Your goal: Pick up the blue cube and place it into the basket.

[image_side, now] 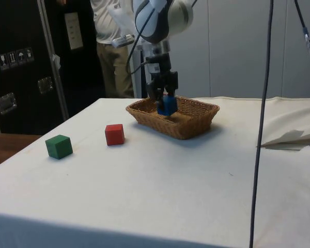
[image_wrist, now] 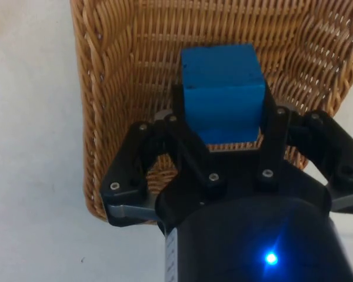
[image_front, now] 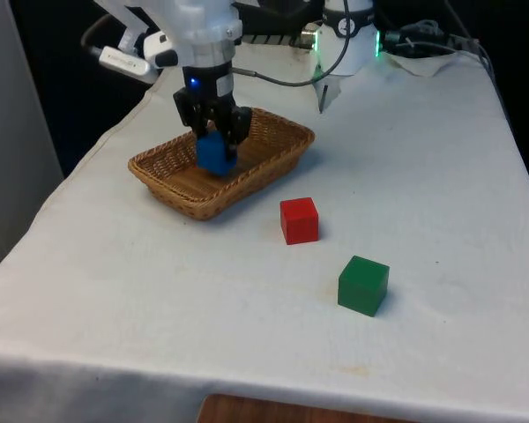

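The blue cube (image_front: 215,154) hangs inside the wicker basket (image_front: 278,159), low over its floor, held between the black fingers of my gripper (image_front: 213,139). From the side, the blue cube (image_side: 168,105) sits within the basket (image_side: 196,121) rim, gripper (image_side: 163,97) shut on it. In the wrist view the blue cube (image_wrist: 223,91) is clamped between both fingers (image_wrist: 182,114) above the woven basket (image_wrist: 117,88) floor. Whether the cube touches the floor I cannot tell.
A red cube (image_front: 299,219) lies on the white cloth in front of the basket, and a green cube (image_front: 363,285) lies nearer the front edge. A person (image_side: 113,46) stands behind the table in the side view. A black cable (image_side: 261,103) hangs down at the side.
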